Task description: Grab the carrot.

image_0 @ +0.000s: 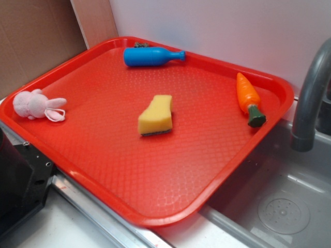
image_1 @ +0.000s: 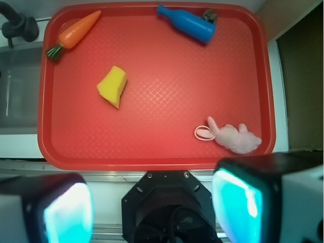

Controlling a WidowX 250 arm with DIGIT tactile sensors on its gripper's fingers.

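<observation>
Fingers of the gripper (image_1: 152, 207) stand wide apart and empty, high over the red plastic tray (image_1: 152, 152); the small glossy orange toy carrot (image_1: 76, 31) lies untouched in a far corner near the grey faucet (image_1: 17, 25).

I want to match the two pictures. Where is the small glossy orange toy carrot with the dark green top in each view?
Exterior view: the orange toy carrot lies at the right side of the red plastic tray, near the grey faucet.
Wrist view: the carrot lies in the tray's upper left corner.
Shared landmark: the yellow sponge, near the tray's middle in both views.
</observation>
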